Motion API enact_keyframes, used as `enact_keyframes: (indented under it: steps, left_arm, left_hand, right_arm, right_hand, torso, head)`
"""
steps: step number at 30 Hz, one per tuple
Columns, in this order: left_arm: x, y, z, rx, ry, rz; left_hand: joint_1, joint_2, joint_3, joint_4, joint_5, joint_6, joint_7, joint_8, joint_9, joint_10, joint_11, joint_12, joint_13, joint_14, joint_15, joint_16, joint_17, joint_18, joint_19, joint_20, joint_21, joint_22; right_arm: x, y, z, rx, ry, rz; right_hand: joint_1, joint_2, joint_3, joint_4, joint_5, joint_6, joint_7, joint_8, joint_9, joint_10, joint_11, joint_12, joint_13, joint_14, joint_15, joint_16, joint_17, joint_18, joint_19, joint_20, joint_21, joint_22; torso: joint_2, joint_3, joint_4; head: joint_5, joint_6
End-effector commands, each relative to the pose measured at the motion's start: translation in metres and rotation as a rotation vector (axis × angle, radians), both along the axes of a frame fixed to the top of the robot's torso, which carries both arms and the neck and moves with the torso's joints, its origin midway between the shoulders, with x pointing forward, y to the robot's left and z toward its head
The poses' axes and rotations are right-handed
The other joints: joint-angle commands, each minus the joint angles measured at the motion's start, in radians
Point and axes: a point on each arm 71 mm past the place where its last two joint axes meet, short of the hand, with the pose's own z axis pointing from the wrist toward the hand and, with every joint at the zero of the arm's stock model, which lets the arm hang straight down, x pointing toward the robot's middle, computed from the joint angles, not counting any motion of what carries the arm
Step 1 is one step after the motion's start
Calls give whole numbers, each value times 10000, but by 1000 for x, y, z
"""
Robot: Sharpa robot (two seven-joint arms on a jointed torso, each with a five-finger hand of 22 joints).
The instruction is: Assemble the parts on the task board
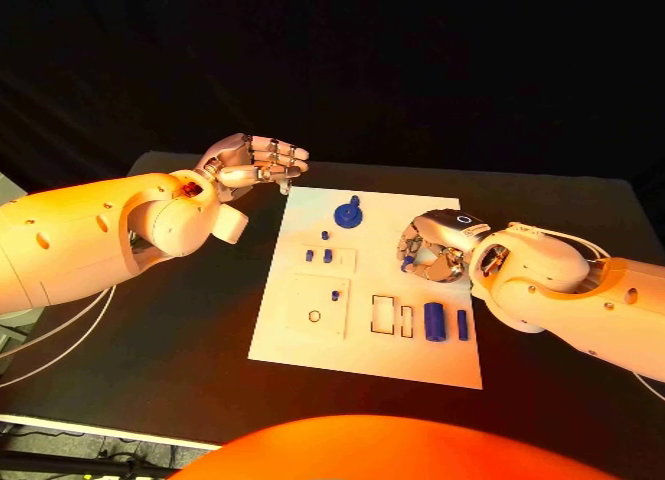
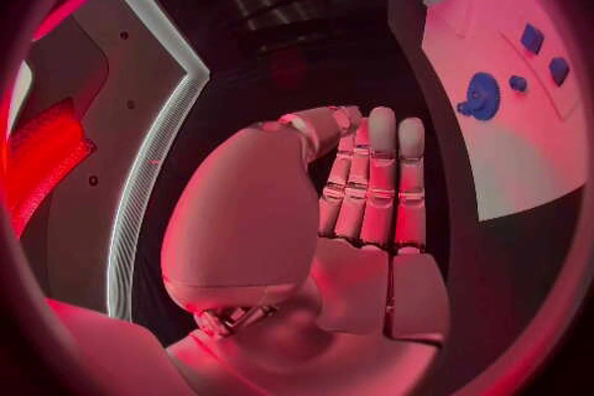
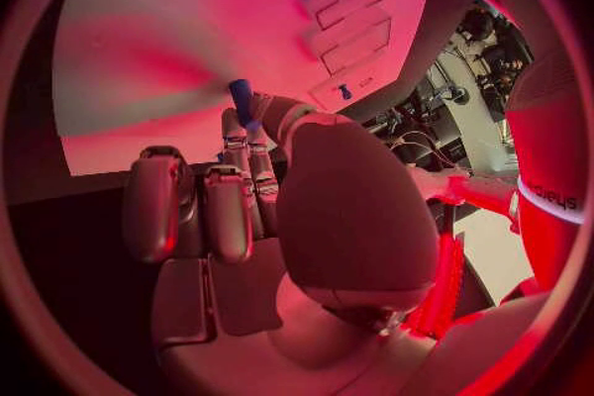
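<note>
The white task board (image 1: 311,340) lies in the middle of the table. My right hand (image 1: 436,246) hovers over its right side and pinches a small blue peg (image 3: 241,100) between its fingertips; the peg (image 1: 409,263) points down toward the board. My left hand (image 1: 254,162) is raised beside the board's far left corner, fingers curled in with nothing in them (image 2: 371,183). A round blue part (image 1: 348,214) lies at the far end of the board. Small blue pegs (image 1: 319,256) stand left of centre. Two blue cylinders (image 1: 435,321) lie at the near right.
Rectangular slots (image 1: 384,315) and an oval hole (image 1: 315,316) sit in the board's near half. Bare black table (image 1: 174,340) surrounds the board. My left arm (image 1: 87,240) hangs over the table's left side.
</note>
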Motion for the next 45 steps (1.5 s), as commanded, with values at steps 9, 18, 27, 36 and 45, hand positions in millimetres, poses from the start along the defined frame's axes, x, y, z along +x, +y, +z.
enact_keyframes:
  steps: [9, 18, 27, 36, 45]
  left_arm:
    - [0, -2, 1, -117, 20, -157]
    - [1, -2, 0, -122, 8, -122]
    - [2, -4, 0, -144, 8, -133]
    - [2, -7, 0, -187, 8, -199]
    - [2, -12, -1, -251, 11, -286]
  left_hand:
    - [-97, 30, 12, -51, 23, 73, 14, -10, -22, -65, 13, 46, -13, 2, 1, -33, -12, 153, -78, 29, 45, 15]
    - [-97, 30, 12, -51, 23, 73, 14, -10, -22, -65, 13, 46, -13, 2, 1, -33, -12, 153, -78, 29, 45, 15]
    - [-108, 37, 18, -58, 24, 62, 18, -16, -28, -73, 14, 58, -15, 1, 1, -34, -14, 154, -84, 30, 48, 17]
    - [-108, 37, 18, -58, 24, 62, 18, -16, -28, -73, 14, 58, -15, 1, 1, -34, -14, 154, -84, 30, 48, 17]
    - [-118, 41, 24, -68, 25, 48, 21, -25, -35, -79, 16, 71, -17, 2, 2, -35, -16, 154, -89, 31, 51, 20]
  right_arm:
    - [-8, 5, 3, 149, -541, 143]
    - [-17, 12, 24, 744, -867, 431]
    - [-30, 32, 49, 1658, -1168, 1028]
    - [-54, 81, 41, 2460, -770, 2253]
    - [-70, 116, 16, 2550, -309, 3066]
  right_hand:
    - [63, 240, 1154, -756, 57, 254, -12, 309, 232, 942, -430, -45, 385, 487, -96, 24, 1, -173, 292, -120, 424, 1611]
    - [-89, 140, 1395, -906, 36, 286, -13, 374, 293, 1022, -444, -89, 458, 480, -112, 12, -18, -187, 309, -108, 514, 1669]
    - [-135, 103, 1435, -949, 28, 297, -14, 392, 310, 1038, -447, -106, 475, 476, -120, 7, -25, -193, 318, -104, 554, 1690]
    - [-158, 87, 1452, -971, 25, 296, -9, 397, 317, 1038, -446, -120, 481, 465, -122, -15, -71, -183, 304, -103, 503, 1675]
    - [-163, 83, 1460, -983, 25, 292, -6, 396, 319, 1034, -445, -127, 483, 462, -122, -22, -86, -176, 294, -103, 468, 1664]
  torso:
    - [-32, -5, -11]
    - [-23, -8, 3]
    - [-3, -16, 4]
    - [3, 6, 8]
    - [4, -8, 4]
  head:
    - [34, -65]
    - [36, 4]
    - [97, 25]
    - [291, -57]
    - [415, -103]
